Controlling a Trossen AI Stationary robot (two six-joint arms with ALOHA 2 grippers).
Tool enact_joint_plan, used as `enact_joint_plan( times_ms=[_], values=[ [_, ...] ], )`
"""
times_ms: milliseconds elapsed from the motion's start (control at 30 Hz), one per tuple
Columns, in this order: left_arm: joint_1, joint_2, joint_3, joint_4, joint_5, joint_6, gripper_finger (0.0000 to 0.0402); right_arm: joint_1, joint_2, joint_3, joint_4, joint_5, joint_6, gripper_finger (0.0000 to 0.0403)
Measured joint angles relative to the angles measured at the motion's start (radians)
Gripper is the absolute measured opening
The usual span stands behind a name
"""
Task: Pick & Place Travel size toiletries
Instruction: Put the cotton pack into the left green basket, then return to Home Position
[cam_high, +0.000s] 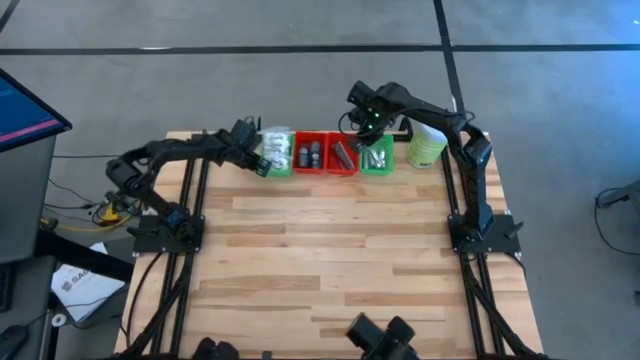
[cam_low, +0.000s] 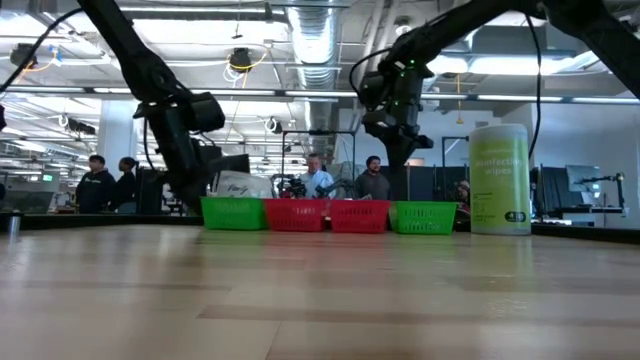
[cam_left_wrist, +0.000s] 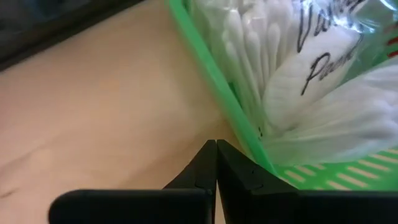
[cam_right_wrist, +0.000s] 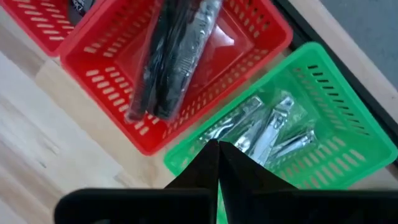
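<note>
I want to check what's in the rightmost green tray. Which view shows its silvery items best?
The right wrist view: it looks down into the green tray, with the silvery items in plain sight. The high view shows them as small pale specks. The low view shows only the tray's side wall. The left wrist view misses them.

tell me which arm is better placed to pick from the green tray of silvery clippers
The right. Its hand, shut, hangs right over the green tray holding the silvery clippers. The left hand, also shut, sits by the green tray of white packets at the row's other end.
</note>
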Motion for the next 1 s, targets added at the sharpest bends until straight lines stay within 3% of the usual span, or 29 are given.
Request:
enact_joint_plan(
  times_ms=[133, 567, 767, 1000],
  values=[
    [-0.028, 0.013, 0.000, 0.049, 0.039, -0.034, 0.0000, -0.013, 0.000, -0.033, 0.002, 0.003, 0.008, 0.0000],
    [-0.048, -0.005, 0.000, 0.073, 0.020, -0.065, 0.0000, -0.025, 0.000, -0.088, 0.027, 0.003, 0.008, 0.0000],
    [-0.048, -0.108, 0.000, 0.064, -0.076, -0.065, 0.0000, -0.025, -0.033, -0.087, 0.038, -0.008, 0.006, 0.0000],
    [-0.061, -0.267, 0.000, 0.067, -0.015, -0.066, 0.0000, -0.016, -0.126, -0.087, 0.088, -0.061, -0.021, 0.0000]
  ],
)
